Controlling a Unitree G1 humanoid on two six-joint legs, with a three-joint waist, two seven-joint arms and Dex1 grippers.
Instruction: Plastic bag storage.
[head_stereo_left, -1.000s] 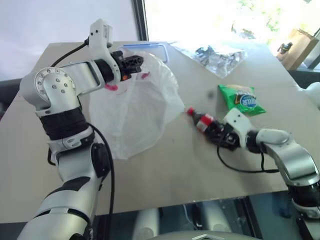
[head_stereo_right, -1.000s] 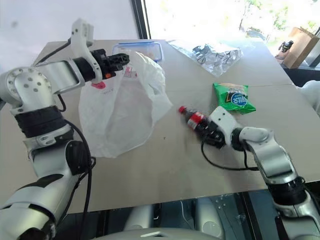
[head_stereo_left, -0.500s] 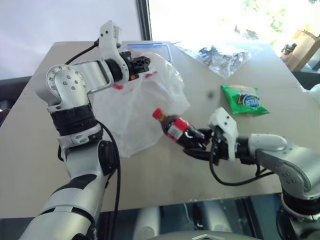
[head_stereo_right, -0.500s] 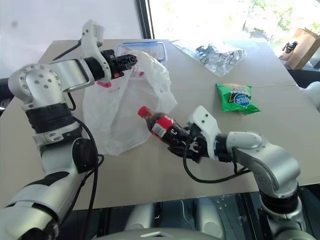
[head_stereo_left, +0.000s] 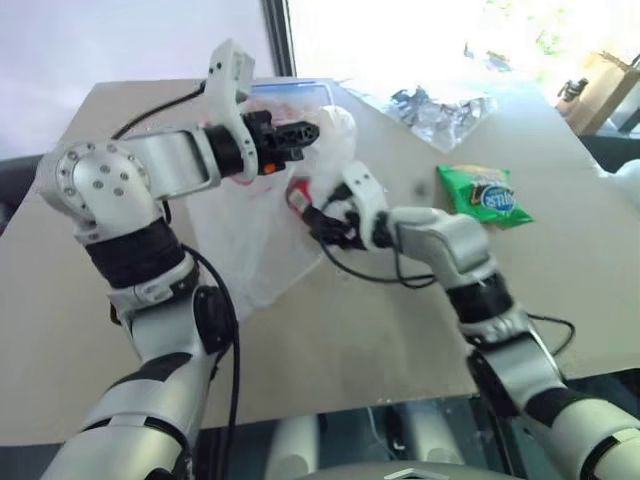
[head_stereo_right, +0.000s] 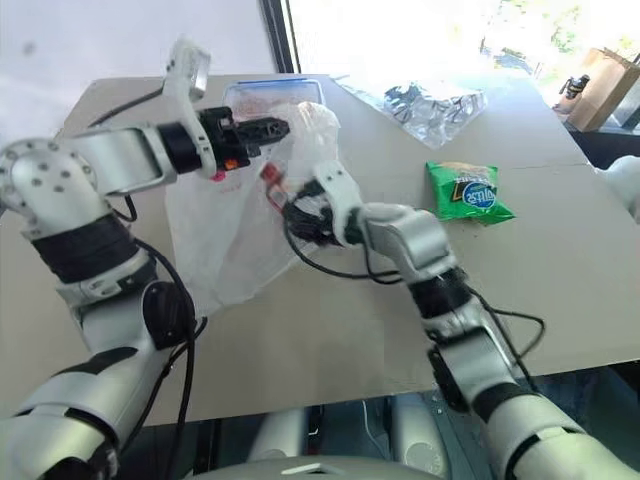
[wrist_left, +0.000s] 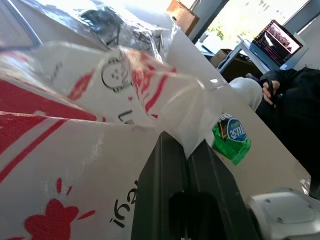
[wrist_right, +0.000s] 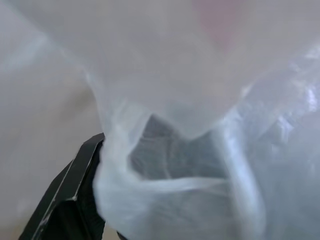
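Observation:
The plastic bag (head_stereo_left: 250, 250), thin translucent white with red marks, hangs from its top edge and drapes onto the table. My left gripper (head_stereo_left: 305, 130) is shut on that edge and holds it up; in the left wrist view its fingers (wrist_left: 172, 165) are pressed together with film pinched between them. My right gripper (head_stereo_left: 312, 214) is shut on a dark cola bottle (head_stereo_left: 297, 193) with a red cap and label, at the bag's opening just below the left gripper. Bag film (wrist_right: 200, 100) covers the right wrist view, with one black finger (wrist_right: 67, 200) showing.
A clear lunchbox with a blue rim (head_stereo_left: 300, 90) lies behind the bag. A shiny clear-silver wrapper (head_stereo_left: 440, 110) sits at the far side and a green snack packet (head_stereo_left: 485, 195) to the right on the tan table (head_stereo_left: 380, 330). A person in black (wrist_left: 295, 100) sits beyond the table.
My right gripper lifted the cola bottle off the table and carried it left and forward to the bag's opening. My left gripper shifted slightly right with the bag edge.

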